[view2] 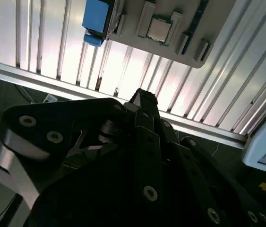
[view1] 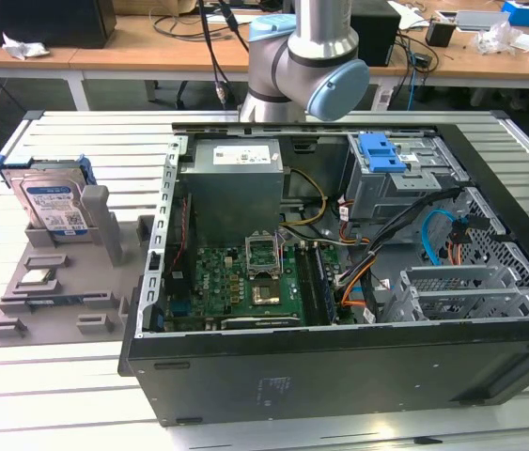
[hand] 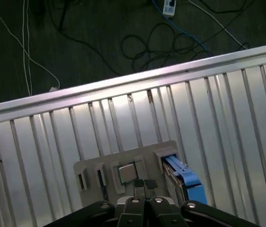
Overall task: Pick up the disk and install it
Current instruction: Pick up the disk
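while the arm (view1: pixel 306 56) is cut off at the exterior view's upper edge, the claw (hand: pixel 145 183) reads clearly in the first wrist view: tips pressed together, nothing between them. disk (view1: pixel 53 199) stands on edge in a grey holder (view1: pixel 104 225) that hides its lower part, at the exterior view's left of the open case (view1: pixel 339 357), not touching the claw. count: one disk, one chip (view1: pixel 38 277), one case. slatted metal tabletop (view1: pixel 76 395); dark floor (hand: pixel 76 42) with loose cables (hand: pixel 161 42); wooden tabletop (view1: pixel 151 52) behind.
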Action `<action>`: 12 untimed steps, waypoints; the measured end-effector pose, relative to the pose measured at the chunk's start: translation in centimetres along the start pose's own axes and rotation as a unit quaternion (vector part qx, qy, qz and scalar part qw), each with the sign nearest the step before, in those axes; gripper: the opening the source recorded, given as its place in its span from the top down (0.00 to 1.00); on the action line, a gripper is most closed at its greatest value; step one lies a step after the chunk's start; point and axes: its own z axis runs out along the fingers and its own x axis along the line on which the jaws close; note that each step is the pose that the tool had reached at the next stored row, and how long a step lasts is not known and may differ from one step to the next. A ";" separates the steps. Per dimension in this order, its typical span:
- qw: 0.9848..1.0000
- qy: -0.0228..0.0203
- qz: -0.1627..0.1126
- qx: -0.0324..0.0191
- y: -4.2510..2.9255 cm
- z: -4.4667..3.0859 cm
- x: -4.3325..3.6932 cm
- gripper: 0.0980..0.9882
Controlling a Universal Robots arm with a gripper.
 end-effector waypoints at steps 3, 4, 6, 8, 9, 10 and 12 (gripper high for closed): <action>0.999 0.001 -0.047 0.000 0.00 0.00 0.00 0.99; 0.999 0.001 -0.054 0.000 0.00 0.00 0.00 0.99; 0.998 0.001 -0.067 0.000 0.00 0.00 0.00 0.99; 0.997 0.002 -0.076 -0.001 0.00 0.00 0.00 0.99; 0.997 0.002 -0.079 -0.001 0.00 0.00 0.00 0.99; 0.997 0.002 -0.081 -0.001 0.00 0.00 0.00 0.99; 0.996 0.002 -0.088 -0.001 0.00 0.00 0.00 0.99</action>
